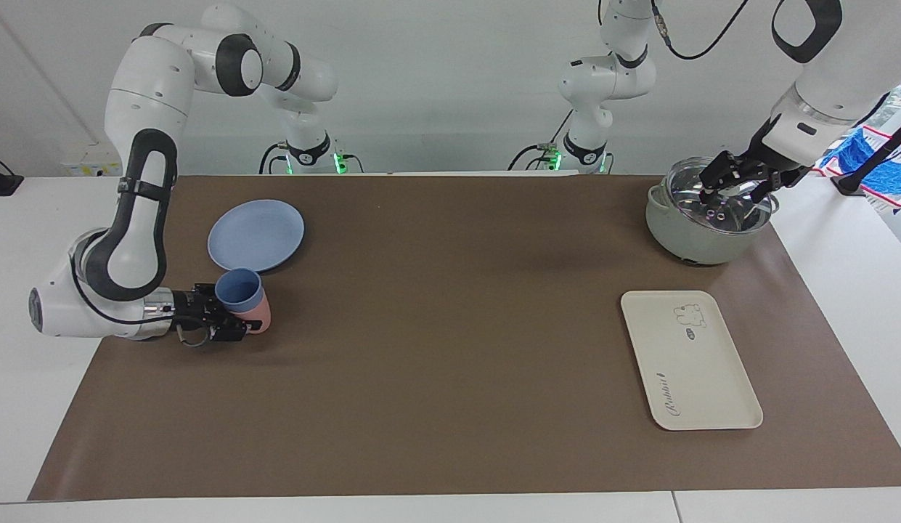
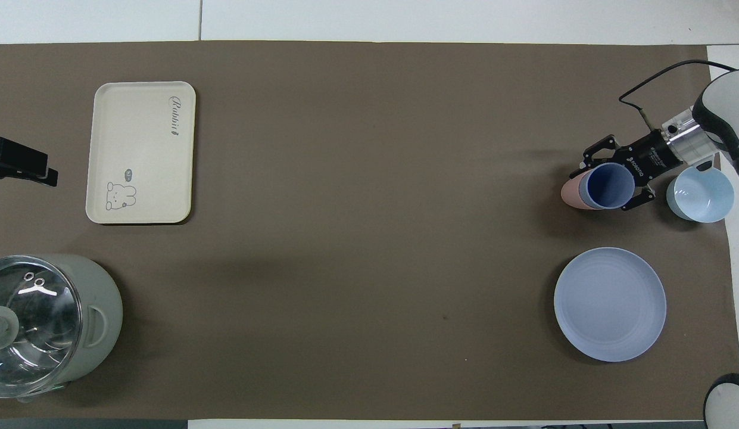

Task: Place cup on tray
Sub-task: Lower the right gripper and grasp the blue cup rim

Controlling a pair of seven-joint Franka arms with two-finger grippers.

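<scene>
Brown paper matting [image 1: 435, 363] covered the table, and everything below is placed relative to the cream rectangular plastic tray [image 1: 711, 407], which lay bare toward the left arm's end of the table with its long axis running away from the robots. Nearer the robots than the tray stood a grey-green pot [image 1: 700, 232] with a glass lid, and the left gripper [image 1: 733, 183] hung high at the same end of the table, waiting; its fingers were clear of the lid. Well apart from the tray, at the right arm's end, lay a round blue plate [image 1: 255, 234] and a light-blue shallow bowl [image 2: 699, 193]. Between those, the right gripper [image 1: 229, 316] came in sideways and was closing around the small periwinkle-blue plastic cup [image 1: 239, 288], which sat nested in a pink tumbler [image 1: 261, 319]. The carry would run the whole length of the table toward the tray, and the right arm was the one taking the cup. Script lettering and a small bear drawing [image 1: 688, 314] marked the tray.
</scene>
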